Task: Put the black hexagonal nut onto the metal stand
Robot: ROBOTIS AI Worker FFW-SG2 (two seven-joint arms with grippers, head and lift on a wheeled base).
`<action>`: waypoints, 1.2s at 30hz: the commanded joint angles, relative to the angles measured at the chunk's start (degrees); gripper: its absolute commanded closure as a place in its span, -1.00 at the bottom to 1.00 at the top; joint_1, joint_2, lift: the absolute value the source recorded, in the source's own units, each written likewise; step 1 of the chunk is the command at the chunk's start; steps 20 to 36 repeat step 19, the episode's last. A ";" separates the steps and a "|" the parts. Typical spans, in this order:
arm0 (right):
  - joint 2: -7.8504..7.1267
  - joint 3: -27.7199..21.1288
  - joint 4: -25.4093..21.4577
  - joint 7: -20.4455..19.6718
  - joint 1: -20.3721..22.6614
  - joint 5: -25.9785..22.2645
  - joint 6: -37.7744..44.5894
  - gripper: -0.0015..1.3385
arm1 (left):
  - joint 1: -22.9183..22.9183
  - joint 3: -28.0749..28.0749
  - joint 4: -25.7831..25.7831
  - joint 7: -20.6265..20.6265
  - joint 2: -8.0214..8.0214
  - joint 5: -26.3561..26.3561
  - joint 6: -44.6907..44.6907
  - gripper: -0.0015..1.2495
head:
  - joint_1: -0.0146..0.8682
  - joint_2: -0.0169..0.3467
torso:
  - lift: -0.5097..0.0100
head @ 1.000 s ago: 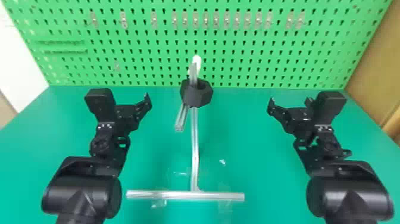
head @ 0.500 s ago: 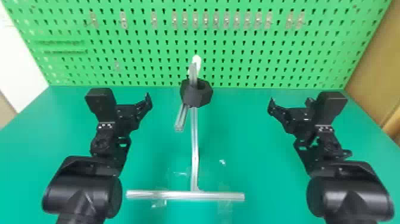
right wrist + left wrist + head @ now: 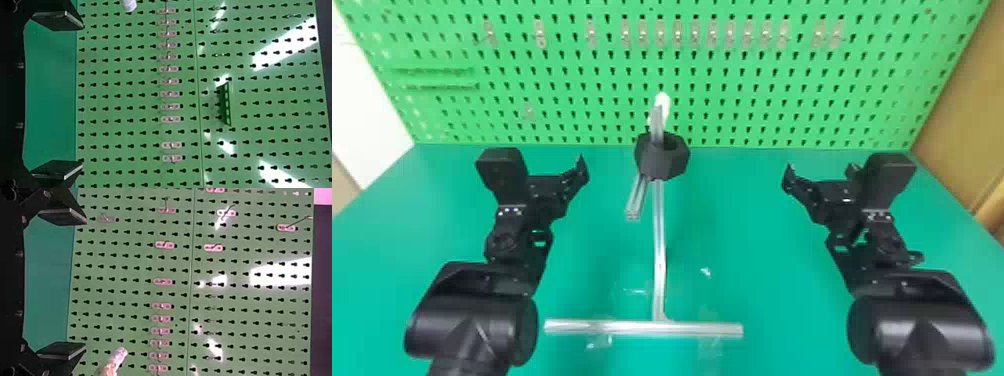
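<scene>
The black hexagonal nut point(image 3: 662, 159) is sitting around a bar of the silvery metal stand point(image 3: 659, 260), with the bar's upper part rising out of the opening. A pale, rounded tip point(image 3: 662, 101) is showing just beyond that bar. The stand's straight crossbar point(image 3: 632, 328) is lying across the near part of the green surface point(image 3: 782, 310), and clear, shiny patches point(image 3: 599, 341) are catching light beside it.

The black left gripper point(image 3: 549, 182) is hanging to the left of the nut, well apart from it; in its wrist view, the jaws of the left gripper point(image 3: 83, 284) are standing wide apart with nothing between them. The black right gripper point(image 3: 819, 176) is hanging to the nut's right, also touching nothing; in its wrist view, the right gripper point(image 3: 82, 97) is likewise holding its jaws wide apart and empty.

Behind the surface, a green perforated pegboard point(image 3: 572, 115) is standing, bearing a row of small metal hooks point(image 3: 660, 34).
</scene>
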 commanded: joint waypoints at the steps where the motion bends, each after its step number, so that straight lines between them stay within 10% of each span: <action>1: 0.00 -0.06 0.00 0.00 -0.01 0.00 -0.08 -0.90 | 0.05 0.00 0.07 0.00 -0.05 0.31 -0.01 -0.75 | 0.60 -0.46 | 0.96; 36: -0.09 0.02 0.00 0.00 -0.10 -0.09 -0.08 -0.90 | 0.13 0.09 0.07 0.00 0.04 0.22 -0.10 -0.75 | 0.60 -0.46 | 0.96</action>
